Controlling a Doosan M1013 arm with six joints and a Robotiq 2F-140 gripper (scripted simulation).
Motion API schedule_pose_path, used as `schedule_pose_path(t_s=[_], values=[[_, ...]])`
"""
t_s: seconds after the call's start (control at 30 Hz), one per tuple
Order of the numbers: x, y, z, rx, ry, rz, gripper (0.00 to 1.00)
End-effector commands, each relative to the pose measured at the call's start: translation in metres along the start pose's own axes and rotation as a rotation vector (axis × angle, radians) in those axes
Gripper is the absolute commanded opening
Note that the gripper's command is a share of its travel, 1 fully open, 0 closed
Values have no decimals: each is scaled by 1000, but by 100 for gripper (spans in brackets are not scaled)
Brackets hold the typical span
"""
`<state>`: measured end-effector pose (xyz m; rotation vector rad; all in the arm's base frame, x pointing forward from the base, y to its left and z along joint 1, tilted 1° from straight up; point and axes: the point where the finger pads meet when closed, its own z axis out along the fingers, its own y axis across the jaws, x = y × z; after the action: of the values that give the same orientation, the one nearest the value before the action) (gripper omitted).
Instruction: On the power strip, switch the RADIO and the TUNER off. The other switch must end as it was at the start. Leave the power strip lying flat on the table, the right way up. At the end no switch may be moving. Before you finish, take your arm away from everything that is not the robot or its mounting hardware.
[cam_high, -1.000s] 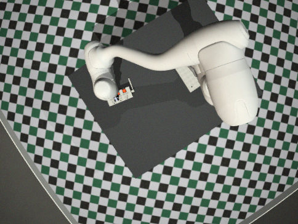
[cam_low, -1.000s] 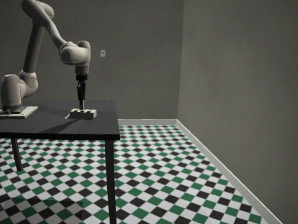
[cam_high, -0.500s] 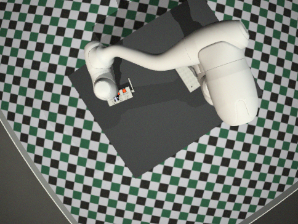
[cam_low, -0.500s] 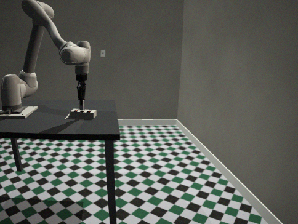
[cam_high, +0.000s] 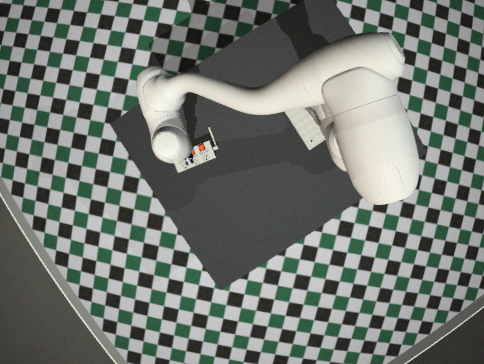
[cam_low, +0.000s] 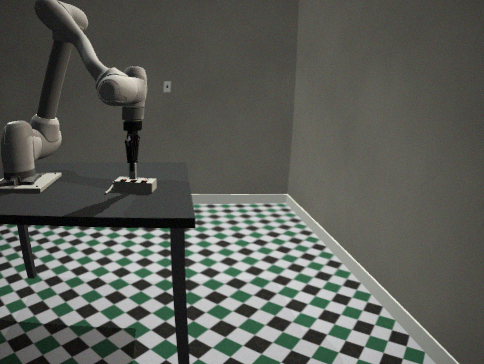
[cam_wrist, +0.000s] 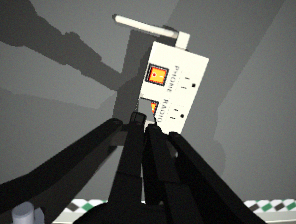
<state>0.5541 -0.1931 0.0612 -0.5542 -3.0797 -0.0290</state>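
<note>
The white power strip (cam_wrist: 172, 87) lies flat on the dark table; it also shows in the overhead view (cam_high: 197, 156) and the side view (cam_low: 135, 184). Its far switch (cam_wrist: 156, 75), labelled PHONE, glows orange. The middle switch (cam_wrist: 153, 106), labelled RADIO, is partly hidden by my fingers. The near part of the strip is hidden behind the gripper. My gripper (cam_wrist: 142, 109) is shut, holds nothing and points straight down, with its tips on or just above the middle switch. In the side view the gripper (cam_low: 132, 172) reaches the strip's top.
A short white cord stub (cam_wrist: 145, 26) sticks out from the strip's far end. The arm's base plate (cam_low: 27, 182) sits at the table's left in the side view. In the side view the table edge (cam_low: 185, 200) is a little to the strip's right.
</note>
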Motion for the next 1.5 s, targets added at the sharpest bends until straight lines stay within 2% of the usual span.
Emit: schedule_pose_path(t_s=[0.0,1.47], values=[[0,0,0,0,0,0,0],[0,0,9,0,0,0,0]])
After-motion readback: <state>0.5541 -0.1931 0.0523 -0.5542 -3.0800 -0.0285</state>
